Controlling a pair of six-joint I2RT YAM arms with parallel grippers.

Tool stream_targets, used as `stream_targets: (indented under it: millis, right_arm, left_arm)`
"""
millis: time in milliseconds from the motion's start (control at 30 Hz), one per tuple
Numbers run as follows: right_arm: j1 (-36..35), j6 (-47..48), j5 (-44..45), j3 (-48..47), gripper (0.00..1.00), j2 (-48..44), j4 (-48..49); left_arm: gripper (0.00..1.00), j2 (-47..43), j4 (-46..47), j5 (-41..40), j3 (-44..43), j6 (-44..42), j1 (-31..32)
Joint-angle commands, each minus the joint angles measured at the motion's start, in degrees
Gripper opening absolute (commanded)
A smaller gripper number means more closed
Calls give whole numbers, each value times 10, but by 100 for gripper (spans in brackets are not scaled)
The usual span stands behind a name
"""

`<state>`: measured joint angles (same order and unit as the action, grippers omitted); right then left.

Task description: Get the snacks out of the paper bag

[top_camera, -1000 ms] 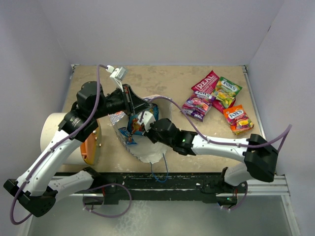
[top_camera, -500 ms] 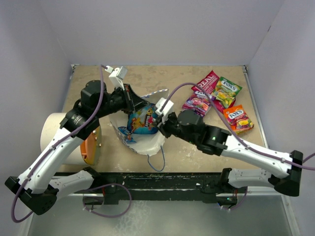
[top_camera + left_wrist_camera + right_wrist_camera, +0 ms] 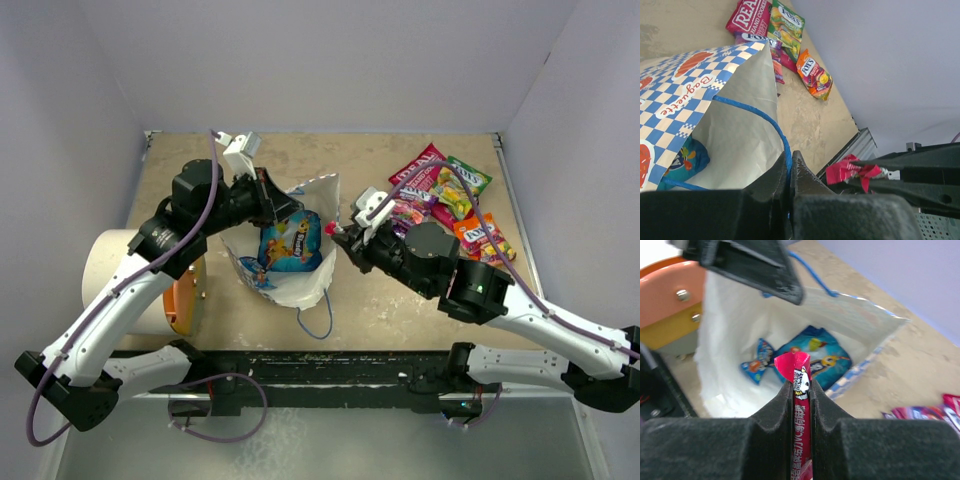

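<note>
The left gripper (image 3: pixel 789 167) is clenched tight on the thin blue cord handle (image 3: pixel 760 117) of the white paper bag with the blue-and-white checkered band (image 3: pixel 300 285), and the bag's mouth gapes toward the right. The bag sits left of centre on the mottled beige tabletop (image 3: pixel 400 310), and a second blue cord loop (image 3: pixel 318 325) trails off its near edge.

Now look just right of the bag's rim. There the right gripper (image 3: pixel 342 232) is grasping a slim red glossy packet (image 3: pixel 800 385), pinched edge-on between the fingers. Its crinkled top pokes out past the fingertips, and it is up off the table, right beside the open mouth.

Inside the bag there is more. A large blue glossy packet with a cartoon print (image 3: pixel 290 245) lies flat on the white paper. A smaller blue packet (image 3: pixel 756 367) is tucked to its near left.

Over at the far right, five packets lie in a loose cluster on the table. There is a red packet with white lettering (image 3: pixel 418 170) and a green-yellow packet (image 3: pixel 463 185) overlapping its right side. A purple-pink packet (image 3: pixel 398 213) lies nearer, and an orange packet (image 3: pixel 485 240) is nearest the right wall, crossed by the arm's cable.

At the left edge a white cylinder (image 3: pixel 108 262) lies on its side under the left arm, its orange lid (image 3: pixel 185 300) facing the bag.
</note>
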<state>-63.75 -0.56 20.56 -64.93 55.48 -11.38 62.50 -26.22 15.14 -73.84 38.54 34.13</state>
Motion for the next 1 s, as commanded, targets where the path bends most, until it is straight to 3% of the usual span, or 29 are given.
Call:
stream_targets:
  millis: [0,133,333,600,800,967]
  right_arm:
    - [4,-7,186,-14,0,-14,34]
    - [40,-37,223,-14,0,-10,43]
    - [181,-149,135,-20,0,21,4]
    - [347,-267,3,-38,0,142,-53]
    - [466,-283,-65,-68,0,248,-56]
    - [522,-232,-36,-121,0,353,-78]
  left_arm:
    - [0,-4,22,-18,-39,6,-1]
    - [0,-6,4,-23,-49,10,-1]
    - [0,-17,-10,-31,-50,16,-2]
    - [0,-23,-16,1,-56,12,-1]
    - [0,-25,-8,40,-57,1,-1]
    - [0,-21,-15,36,-74,-24,-1]
